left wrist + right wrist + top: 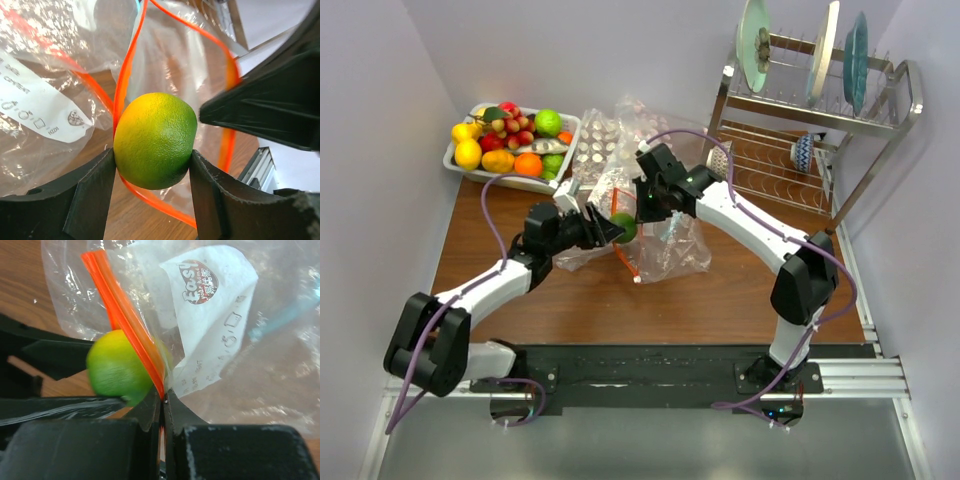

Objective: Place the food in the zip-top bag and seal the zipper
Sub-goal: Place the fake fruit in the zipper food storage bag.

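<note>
My left gripper is shut on a green lime, which also shows in the left wrist view between the two black fingers. The lime sits at the open mouth of the clear zip-top bag, ringed by the orange-red zipper. My right gripper is shut on the bag's zipper strip and holds the mouth up. The lime shows just left of that strip in the right wrist view. The rest of the food lies in a white tray at the back left.
A pale teal strip shows on the zip-top bag. A metal dish rack with plates stands at the back right. A blister pack lies beside the tray.
</note>
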Robot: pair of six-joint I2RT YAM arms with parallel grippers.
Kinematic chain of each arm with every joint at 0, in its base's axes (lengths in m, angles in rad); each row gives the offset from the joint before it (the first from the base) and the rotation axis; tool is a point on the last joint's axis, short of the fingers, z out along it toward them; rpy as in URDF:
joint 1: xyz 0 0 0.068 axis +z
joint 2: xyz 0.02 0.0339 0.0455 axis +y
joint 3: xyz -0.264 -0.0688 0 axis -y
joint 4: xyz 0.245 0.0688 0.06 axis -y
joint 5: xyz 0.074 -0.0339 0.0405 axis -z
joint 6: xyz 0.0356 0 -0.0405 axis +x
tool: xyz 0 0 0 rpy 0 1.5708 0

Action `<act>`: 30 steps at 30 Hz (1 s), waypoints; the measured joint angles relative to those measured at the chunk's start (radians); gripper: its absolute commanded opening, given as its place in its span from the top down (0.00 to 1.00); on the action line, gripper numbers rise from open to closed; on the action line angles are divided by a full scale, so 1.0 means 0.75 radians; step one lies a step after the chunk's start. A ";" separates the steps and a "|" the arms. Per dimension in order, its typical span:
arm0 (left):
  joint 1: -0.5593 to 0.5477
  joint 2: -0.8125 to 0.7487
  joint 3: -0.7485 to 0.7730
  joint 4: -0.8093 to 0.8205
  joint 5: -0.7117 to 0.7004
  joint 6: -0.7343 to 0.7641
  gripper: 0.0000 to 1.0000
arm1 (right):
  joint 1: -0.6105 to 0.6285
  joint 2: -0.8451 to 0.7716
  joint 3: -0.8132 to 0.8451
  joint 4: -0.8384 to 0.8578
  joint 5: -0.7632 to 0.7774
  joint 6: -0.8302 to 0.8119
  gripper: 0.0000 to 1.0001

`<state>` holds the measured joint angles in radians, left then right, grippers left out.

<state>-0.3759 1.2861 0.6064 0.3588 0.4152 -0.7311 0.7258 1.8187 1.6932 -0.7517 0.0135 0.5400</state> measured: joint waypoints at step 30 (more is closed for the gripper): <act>-0.290 0.292 0.163 0.136 -0.237 -0.068 0.69 | -0.215 -0.317 -0.454 0.407 -0.305 0.259 1.00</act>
<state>-0.5938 1.5055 0.7288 0.4610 0.2375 -0.7822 0.5644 1.5810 1.3525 -0.4461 -0.2153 0.7341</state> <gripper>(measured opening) 0.615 0.013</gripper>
